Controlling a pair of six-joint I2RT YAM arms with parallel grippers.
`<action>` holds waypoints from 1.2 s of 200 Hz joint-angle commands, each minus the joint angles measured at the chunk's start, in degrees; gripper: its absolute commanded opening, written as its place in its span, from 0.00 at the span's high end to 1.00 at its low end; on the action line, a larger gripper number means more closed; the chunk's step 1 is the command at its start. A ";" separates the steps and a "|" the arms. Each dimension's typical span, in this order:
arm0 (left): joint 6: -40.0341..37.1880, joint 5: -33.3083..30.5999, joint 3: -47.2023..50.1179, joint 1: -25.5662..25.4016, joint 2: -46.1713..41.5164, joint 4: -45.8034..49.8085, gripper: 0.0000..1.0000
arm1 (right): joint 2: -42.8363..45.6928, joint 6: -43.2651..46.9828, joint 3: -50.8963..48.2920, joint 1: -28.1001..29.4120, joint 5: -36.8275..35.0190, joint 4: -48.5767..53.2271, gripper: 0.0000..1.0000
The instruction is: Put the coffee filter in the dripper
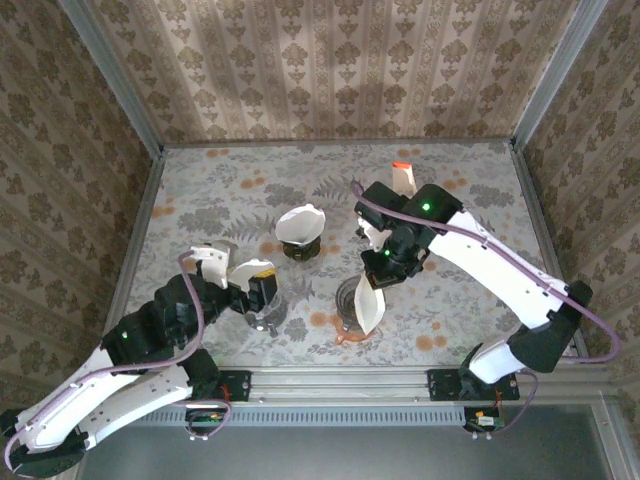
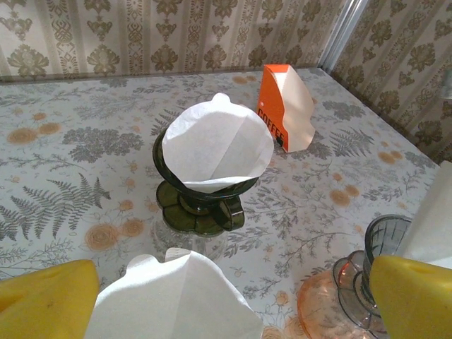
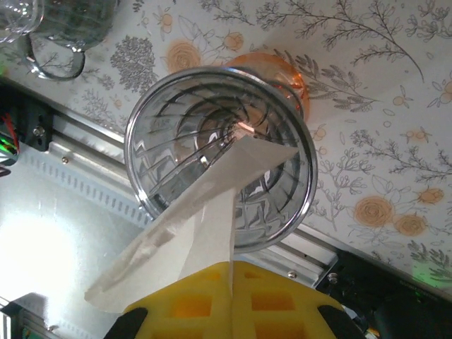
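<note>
Pinched in right jaws: coffee filter (image 3: pixel 205 219), tip not yet inside dripper (image 3: pixel 169 134); left jaws spread.

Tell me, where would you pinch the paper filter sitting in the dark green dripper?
Probably the free upper edge of the paper filter, approached from above. It stands open-mouthed, rising past the rim of the dark green dripper, whose wall encloses the lower cone.
</note>
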State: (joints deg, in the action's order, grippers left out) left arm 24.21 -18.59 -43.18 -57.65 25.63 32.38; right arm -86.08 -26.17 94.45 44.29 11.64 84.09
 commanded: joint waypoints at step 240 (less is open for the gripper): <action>-0.87 8.04 0.95 0.40 3.04 -3.95 0.00 | -8.22 -2.04 3.00 6.47 -13.62 -0.66 0.80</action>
State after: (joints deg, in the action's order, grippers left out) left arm 24.18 -11.81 -42.02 -57.65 28.40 29.93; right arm -93.30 -27.44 95.70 49.69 1.50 82.46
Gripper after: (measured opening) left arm 0.997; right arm 0.184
